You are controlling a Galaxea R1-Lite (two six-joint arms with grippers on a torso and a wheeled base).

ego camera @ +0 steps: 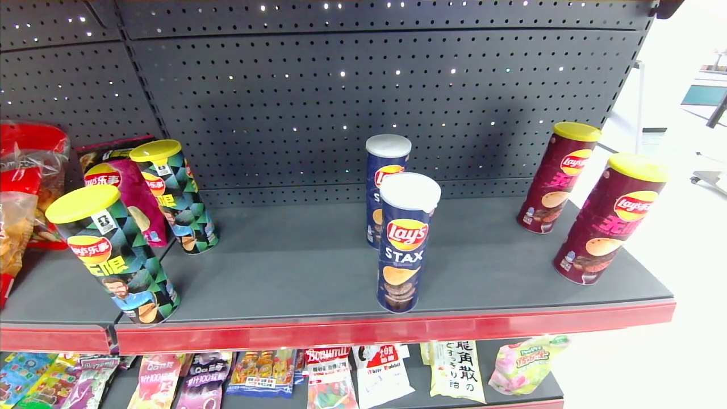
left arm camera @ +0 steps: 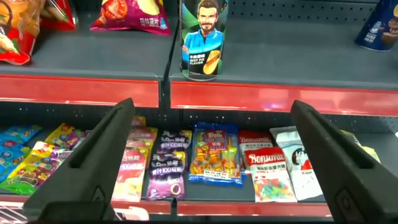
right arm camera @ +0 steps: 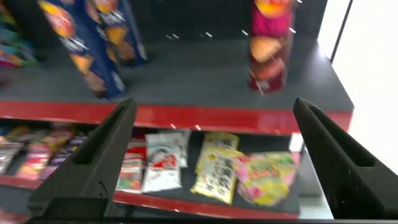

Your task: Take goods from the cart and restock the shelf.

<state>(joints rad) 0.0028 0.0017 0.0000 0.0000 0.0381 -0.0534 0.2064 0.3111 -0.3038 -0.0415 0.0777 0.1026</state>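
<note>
Jaws on left gripper (left arm camera: 211, 111) and right gripper (right arm camera: 212, 104) are gaping empty before the shelf (ego camera: 295, 267), seemingly readying to fetch goods.

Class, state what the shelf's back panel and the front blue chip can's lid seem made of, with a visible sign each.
Back panel: probably painted sheet metal, matt dark grey; punched holes let light through. Front blue chip can's lid: likely plastic, whitish; thin overhanging rim.

Dark pegboard panel (ego camera: 341, 113) behind, bright white floor (ego camera: 636, 363) at right.
</note>
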